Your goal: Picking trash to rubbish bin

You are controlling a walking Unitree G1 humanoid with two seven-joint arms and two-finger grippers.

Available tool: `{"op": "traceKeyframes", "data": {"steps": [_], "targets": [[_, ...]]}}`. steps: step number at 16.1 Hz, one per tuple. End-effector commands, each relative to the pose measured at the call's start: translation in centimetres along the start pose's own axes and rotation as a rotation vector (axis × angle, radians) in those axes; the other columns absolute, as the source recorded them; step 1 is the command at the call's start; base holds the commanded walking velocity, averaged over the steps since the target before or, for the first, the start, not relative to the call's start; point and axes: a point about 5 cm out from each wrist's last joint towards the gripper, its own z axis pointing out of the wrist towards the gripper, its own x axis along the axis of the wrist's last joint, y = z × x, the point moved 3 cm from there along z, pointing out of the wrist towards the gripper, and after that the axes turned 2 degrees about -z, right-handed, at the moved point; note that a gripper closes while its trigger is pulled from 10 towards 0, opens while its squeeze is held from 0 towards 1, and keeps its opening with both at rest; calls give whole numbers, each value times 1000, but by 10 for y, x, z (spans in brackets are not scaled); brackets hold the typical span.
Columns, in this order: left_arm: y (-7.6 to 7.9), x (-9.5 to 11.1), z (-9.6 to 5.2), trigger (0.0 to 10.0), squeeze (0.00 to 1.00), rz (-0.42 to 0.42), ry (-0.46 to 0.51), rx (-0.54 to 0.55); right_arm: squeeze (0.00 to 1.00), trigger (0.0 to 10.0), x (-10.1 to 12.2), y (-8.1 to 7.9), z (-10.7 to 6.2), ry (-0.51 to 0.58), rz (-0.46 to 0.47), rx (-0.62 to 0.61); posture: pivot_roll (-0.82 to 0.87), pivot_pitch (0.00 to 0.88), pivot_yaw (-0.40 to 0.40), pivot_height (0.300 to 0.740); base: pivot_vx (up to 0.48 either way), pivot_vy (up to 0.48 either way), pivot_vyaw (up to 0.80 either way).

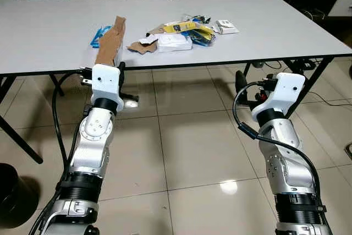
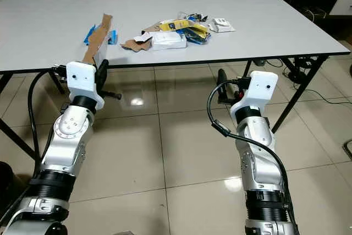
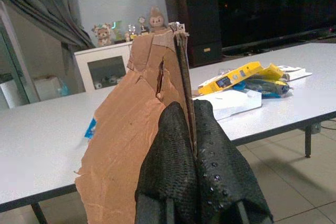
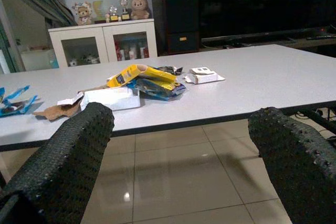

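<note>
Left gripper [image 3: 195,145] clamped on a torn strip of brown cardboard [image 1: 110,42], held at the near table edge.

Its two black fingers [image 3: 168,166] press flat together with the card's edge pinched between them, the strip rising above the white table [image 1: 44,31]. Far left on the floor stands a dark round bin [image 1: 14,193], the likely drop point; to do this well, I judge the arm should keep its squeeze firm and swing low and slow, since the ragged card could tear or slip. Further right, the remaining trash pile [image 1: 179,34] lies mid-table: a blue wrapper [image 1: 99,36], a white packet [image 1: 175,42], a yellow packet [image 1: 187,27] whose print is too small to read, and a small white box [image 1: 226,26]. Right gripper [image 4: 178,145] hovers higher than the tabletop, in front of the table edge, fingers spread wide and empty.
</note>
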Motion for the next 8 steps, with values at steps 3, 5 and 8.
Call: {"op": "traceKeyframes", "data": {"steps": [3, 5, 8], "targets": [[-2, 5, 2, 10000, 0, -2, 11, 9, 0, 10000, 4, 2, 2, 12, -19, -4, -23, 51, -8, 740, 0, 0, 0], [-3, 3, 0, 10000, 0, 0, 7, 10, 0, 10000, 4, 1, 1, 15, -22, -4, -18, 37, -6, 740, 0, 0, 800], [-1, 3, -1, 10000, 0, 1, 9, 4, 0, 10000, -1, -1, -2, 6, -14, 0, -13, 4, -11, 740, 0, 0, 800]]}}
